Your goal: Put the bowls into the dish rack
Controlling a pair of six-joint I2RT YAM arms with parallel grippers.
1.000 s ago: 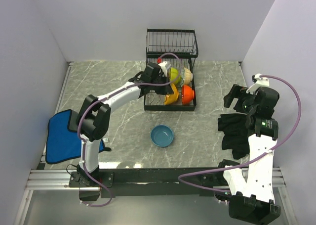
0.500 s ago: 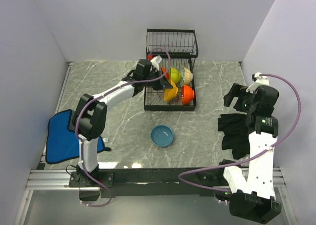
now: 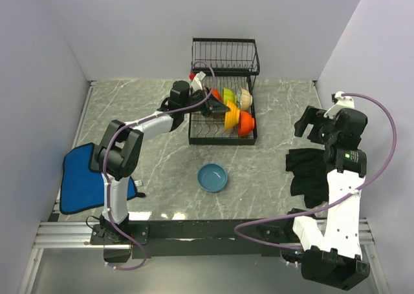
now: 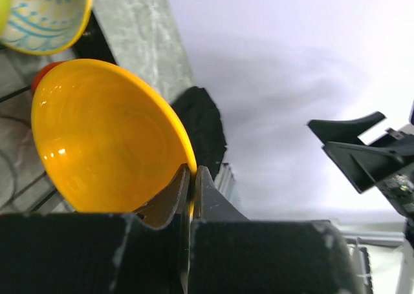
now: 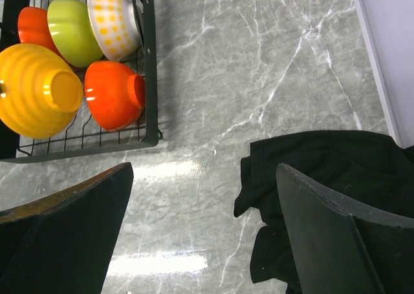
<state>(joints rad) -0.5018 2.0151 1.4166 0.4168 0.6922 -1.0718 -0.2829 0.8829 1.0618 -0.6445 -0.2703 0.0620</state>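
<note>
The black wire dish rack [image 3: 224,52] stands at the back of the table. My left gripper [image 3: 217,108] reaches into its lower tier, shut on the rim of the orange bowl [image 4: 103,132], which stands on edge there. In the left wrist view the jaws [image 4: 192,178] pinch that rim. Beside it in the rack sit a red-orange bowl [image 5: 113,94], a lime green one [image 5: 71,22], a cream patterned one [image 5: 113,19] and another red-orange one [image 5: 32,22]. A blue bowl [image 3: 212,177] rests upright on the table in front of the rack. My right gripper [image 5: 204,236] hangs open and holds nothing, over the table at the right.
A black cloth [image 3: 309,174] lies crumpled on the table under the right arm. A blue folded cloth [image 3: 81,178] hangs over the left edge. White walls close in the table at the back and both sides.
My left gripper has risen and turned while keeping its grip. The orange bowl has tipped up on edge against the red-orange bowl. The right arm has barely shifted.
</note>
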